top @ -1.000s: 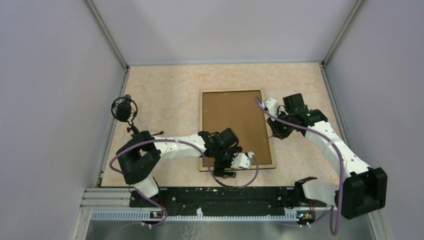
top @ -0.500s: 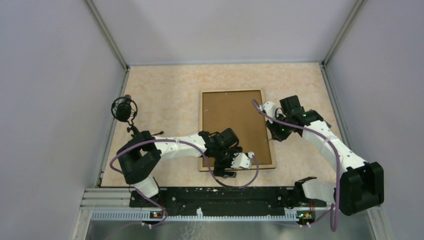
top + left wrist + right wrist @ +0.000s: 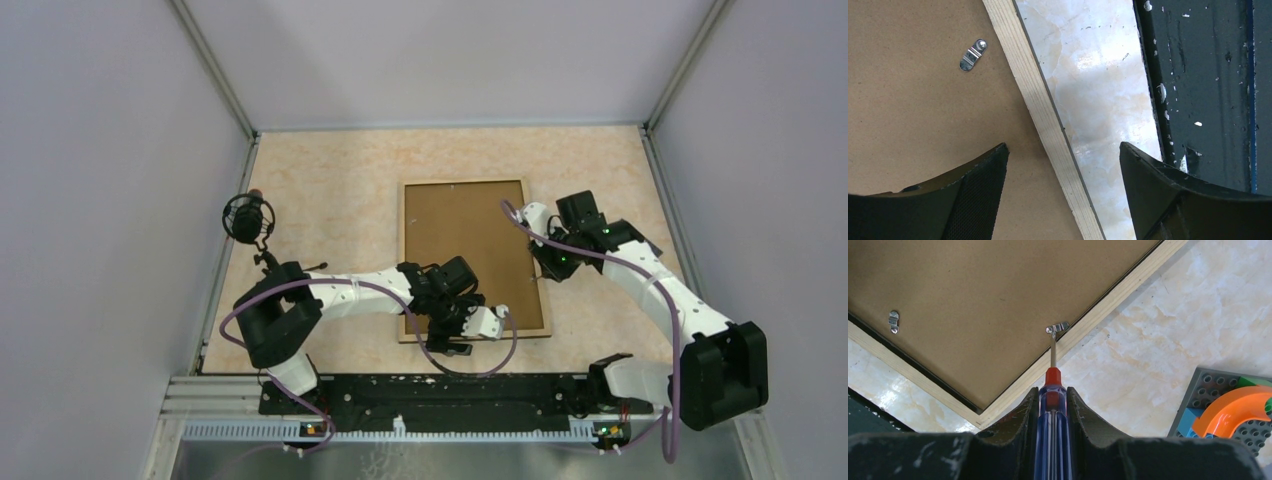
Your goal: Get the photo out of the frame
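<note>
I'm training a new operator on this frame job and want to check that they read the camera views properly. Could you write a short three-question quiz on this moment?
1. True or false: the frame lies on the table with its brown back facing up.
2. What does the right gripper hold? A) a photo B) a screwdriver C) nothing
3. Fill in: the left gripper, over the frame's near edge, is ____ (open or shut).
Key: 1 true; 2 B; 3 open.
</note>
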Controlling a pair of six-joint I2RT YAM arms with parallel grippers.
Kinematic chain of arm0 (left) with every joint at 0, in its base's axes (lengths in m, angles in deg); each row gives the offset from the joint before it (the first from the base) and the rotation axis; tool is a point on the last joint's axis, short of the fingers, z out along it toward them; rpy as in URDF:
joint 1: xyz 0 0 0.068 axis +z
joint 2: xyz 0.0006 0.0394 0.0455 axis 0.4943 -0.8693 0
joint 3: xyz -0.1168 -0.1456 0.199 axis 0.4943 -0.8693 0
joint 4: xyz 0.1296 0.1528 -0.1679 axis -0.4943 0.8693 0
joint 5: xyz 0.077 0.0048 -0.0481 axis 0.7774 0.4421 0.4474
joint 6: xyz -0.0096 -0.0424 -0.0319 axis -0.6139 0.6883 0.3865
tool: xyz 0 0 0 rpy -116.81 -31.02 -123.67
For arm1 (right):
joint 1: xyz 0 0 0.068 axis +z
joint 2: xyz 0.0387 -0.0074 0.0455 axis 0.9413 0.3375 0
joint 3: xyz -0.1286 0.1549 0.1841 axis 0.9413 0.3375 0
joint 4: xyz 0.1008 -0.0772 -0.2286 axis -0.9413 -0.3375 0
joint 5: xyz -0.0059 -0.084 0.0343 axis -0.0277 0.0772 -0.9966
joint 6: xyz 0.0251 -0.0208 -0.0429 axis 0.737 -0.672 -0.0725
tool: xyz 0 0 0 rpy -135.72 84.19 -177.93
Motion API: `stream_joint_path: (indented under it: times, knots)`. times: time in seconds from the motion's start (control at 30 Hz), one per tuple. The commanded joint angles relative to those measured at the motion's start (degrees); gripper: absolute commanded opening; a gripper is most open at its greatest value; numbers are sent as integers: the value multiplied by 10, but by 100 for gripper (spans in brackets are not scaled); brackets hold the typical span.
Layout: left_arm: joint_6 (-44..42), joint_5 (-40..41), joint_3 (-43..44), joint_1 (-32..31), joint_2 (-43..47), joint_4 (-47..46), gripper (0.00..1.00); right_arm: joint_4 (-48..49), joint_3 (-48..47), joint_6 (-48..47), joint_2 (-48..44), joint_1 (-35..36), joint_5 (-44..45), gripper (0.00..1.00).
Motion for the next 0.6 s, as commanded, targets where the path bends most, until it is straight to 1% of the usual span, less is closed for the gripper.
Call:
stream_joint_path:
  times: [0.0, 0.27, 0.57]
  knots:
    - [-10, 1, -16, -4, -41, 11, 86, 20, 20, -9, 17, 10, -22, 0]
    - [-23, -1, -18, -3, -45, 23, 82, 14, 33, -58, 21, 10, -73, 0]
    - [-33, -4, -20, -3, -47, 32, 79, -19, 20, -103, 32, 10, -113, 0]
